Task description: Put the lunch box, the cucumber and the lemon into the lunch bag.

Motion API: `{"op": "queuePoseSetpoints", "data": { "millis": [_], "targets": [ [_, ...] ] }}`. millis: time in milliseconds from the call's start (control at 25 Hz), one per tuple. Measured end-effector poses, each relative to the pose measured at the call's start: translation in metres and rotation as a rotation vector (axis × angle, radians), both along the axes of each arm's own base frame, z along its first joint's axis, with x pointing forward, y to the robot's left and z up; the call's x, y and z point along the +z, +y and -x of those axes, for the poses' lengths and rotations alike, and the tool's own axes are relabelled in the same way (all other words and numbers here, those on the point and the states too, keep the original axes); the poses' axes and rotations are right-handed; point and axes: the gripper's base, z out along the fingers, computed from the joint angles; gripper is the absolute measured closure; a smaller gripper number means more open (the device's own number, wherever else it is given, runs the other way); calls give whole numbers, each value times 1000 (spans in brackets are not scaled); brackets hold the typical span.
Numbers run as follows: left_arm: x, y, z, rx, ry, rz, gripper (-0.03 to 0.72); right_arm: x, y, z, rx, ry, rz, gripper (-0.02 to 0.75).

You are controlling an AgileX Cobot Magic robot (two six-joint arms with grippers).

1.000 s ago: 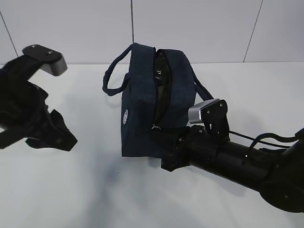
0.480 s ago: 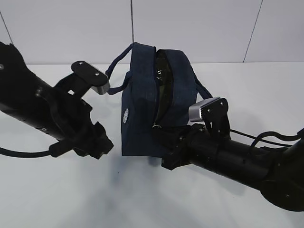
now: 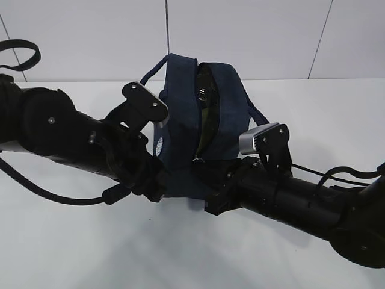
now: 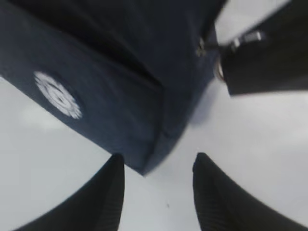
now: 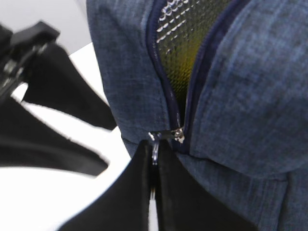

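Note:
The navy lunch bag (image 3: 180, 120) stands upright at the table's middle, its top zipper partly open on silver foil lining (image 5: 185, 43). My right gripper (image 5: 155, 150) is shut on the silver zipper pull (image 5: 166, 135) at the bag's near end. My left gripper (image 4: 159, 161) is open, its fingertips (image 4: 118, 163) straddling the bag's lower corner (image 4: 144, 166) just above the table. In the exterior view the left gripper (image 3: 153, 183) presses in at the bag's left side. The lunch box, the cucumber and the lemon are hidden or out of view.
The white table (image 3: 90, 253) runs back to a white panelled wall (image 3: 252, 36). Two loop handles (image 3: 147, 81) hang off the bag's sides. A white round logo (image 4: 57, 95) marks the bag's side. Both black arms crowd the bag's near end.
My left arm has swept in from the far left to the bag's lower left corner. The right gripper has stayed shut on the zipper pull and the bag has not moved.

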Motion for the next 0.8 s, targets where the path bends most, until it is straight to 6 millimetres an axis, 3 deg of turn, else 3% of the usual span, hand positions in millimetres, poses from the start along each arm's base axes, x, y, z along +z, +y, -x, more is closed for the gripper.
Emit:
{"op": "queuePoseSetpoints", "data": {
  "millis": [280, 560, 800],
  "targets": [
    [0, -5, 2, -11, -21, 7, 349, 0, 0, 0, -6, 1, -2, 731],
    [-14, -10, 2, -34, -21, -22, 348, 0, -1, -1, -15, 1, -5, 731],
    [-11, -11, -2, -22, -66, -2, 356, 0, -1, -1, -17, 1, -6, 731]
  ]
}}
